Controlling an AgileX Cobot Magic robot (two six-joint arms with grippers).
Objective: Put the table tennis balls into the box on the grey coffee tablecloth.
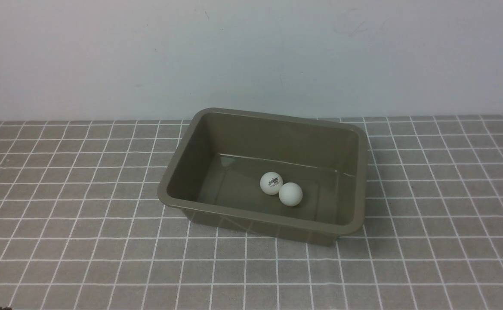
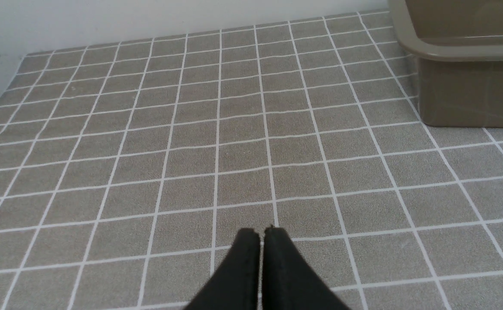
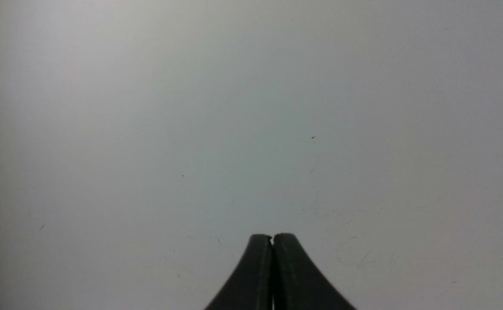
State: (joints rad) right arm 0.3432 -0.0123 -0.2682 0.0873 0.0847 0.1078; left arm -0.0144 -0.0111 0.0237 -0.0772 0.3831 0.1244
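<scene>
Black, the left gripper [image 2: 261, 230] hung clenched on nothing above the grey-brown white-gridded tablecloth [image 1: 62, 206], well apart from the olive-brown glossy plastic box [image 1: 171, 196]. Inside it, touching, lay both small white matte balls: one with a dark-and-red logo [image 1: 271, 183], its writing too small to read, one plain [image 1: 290, 194]. The right gripper [image 3: 273, 237], likewise clenched empty, faced a pale wall [image 3: 251, 107]. Judged complete, the step wanted only stillness, both arms well off the box

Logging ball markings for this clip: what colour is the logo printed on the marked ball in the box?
Dark with red, on the white logo ball; the front view shows it best.
</scene>
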